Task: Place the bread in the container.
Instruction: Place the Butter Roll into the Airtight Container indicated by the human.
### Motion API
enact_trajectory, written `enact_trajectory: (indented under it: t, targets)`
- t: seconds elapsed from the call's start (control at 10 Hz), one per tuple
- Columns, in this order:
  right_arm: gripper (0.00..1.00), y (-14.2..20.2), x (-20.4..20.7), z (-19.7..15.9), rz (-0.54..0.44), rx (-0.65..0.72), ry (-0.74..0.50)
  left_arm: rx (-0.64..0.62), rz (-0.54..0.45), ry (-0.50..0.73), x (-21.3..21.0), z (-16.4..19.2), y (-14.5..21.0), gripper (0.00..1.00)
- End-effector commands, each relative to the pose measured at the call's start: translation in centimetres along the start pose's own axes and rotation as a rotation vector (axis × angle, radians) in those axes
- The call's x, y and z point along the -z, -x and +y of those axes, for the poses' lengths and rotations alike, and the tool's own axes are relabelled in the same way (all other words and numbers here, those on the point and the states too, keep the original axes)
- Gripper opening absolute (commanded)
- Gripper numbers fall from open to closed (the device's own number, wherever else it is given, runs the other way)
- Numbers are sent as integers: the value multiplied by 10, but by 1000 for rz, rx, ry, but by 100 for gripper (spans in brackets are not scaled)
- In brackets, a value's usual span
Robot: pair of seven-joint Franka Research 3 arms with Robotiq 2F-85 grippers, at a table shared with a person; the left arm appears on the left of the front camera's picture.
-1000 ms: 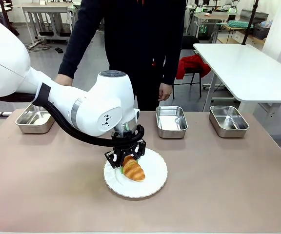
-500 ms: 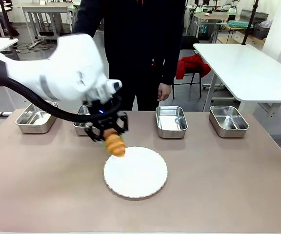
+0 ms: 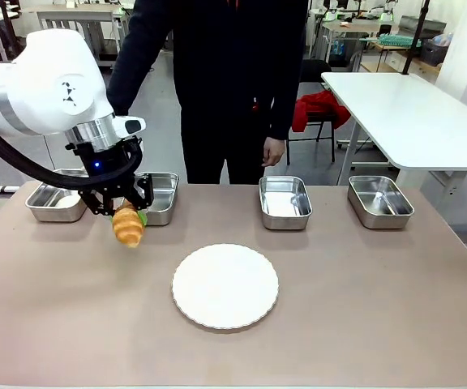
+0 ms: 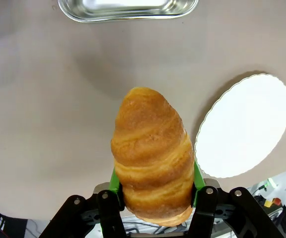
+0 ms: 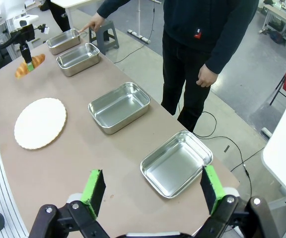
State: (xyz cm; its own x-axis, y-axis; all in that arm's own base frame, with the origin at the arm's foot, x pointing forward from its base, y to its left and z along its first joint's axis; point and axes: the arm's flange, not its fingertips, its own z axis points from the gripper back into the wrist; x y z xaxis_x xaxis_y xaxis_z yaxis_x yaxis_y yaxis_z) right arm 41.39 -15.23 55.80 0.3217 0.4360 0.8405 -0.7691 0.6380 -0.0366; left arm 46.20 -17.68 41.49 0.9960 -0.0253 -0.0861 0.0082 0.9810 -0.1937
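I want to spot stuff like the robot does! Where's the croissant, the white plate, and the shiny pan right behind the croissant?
Croissant (image 3: 127, 225), front view, its middle.
White plate (image 3: 225, 285), front view, bare centre.
Pan behind the croissant (image 3: 163, 196), front view, bare floor.

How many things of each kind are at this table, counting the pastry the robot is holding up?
steel pans: 4
white plate: 1
croissant: 1
Total: 6
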Motion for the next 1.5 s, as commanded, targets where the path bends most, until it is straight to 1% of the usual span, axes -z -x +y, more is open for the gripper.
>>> enact_trajectory:
  t: [0.0, 0.2, 0.3, 0.4, 0.5, 0.6, 0.7, 0.8, 0.9, 1.0, 1.1, 1.2, 1.3, 1.4]
  targets:
    - [100, -1, 0, 0, -9, -4, 0, -46, 9, 5, 3, -11, 3, 56]
    - [100, -1, 0, 0, -9, -4, 0, -46, 9, 5, 3, -11, 3, 56]
    - [100, -1, 0, 0, -9, -4, 0, -20, 7, -1, 4, -6, 2, 56]
    - [100, -1, 0, 0, -9, -4, 0, 20, -77, -14, -24, 13, -7, 56]
    - [100, -1, 0, 0, -9, -4, 0, -28, -144, -90, -44, 43, -24, 56]
    - [100, -1, 0, 0, -9, -4, 0, 10, -121, -75, -65, 78, -37, 56]
    - [100, -1, 0, 0, -9, -4, 0, 76, -130, -102, -81, 109, -46, 56]
    - [100, -1, 0, 0, -9, -4, 0, 126, -141, -125, -92, 139, -53, 56]
    - [100, -1, 0, 0, -9, -4, 0, 166, -164, -185, -98, 172, -68, 56]
    - [100, -1, 0, 0, -9, -4, 0, 205, -164, -165, -100, 198, -83, 56]
    - [100, -1, 0, 0, -9, -4, 0, 222, -156, -157, -100, 207, -97, 56]
    - [100, -1, 0, 0, -9, -4, 0, 119, -145, -203, -95, 212, -110, 56]
    - [100, -1, 0, 0, -9, -4, 0, 142, -48, -208, -91, 212, -107, 56]
    - [100, -1, 0, 0, -9, -4, 0, 176, -153, -175, -95, 221, -94, 56]
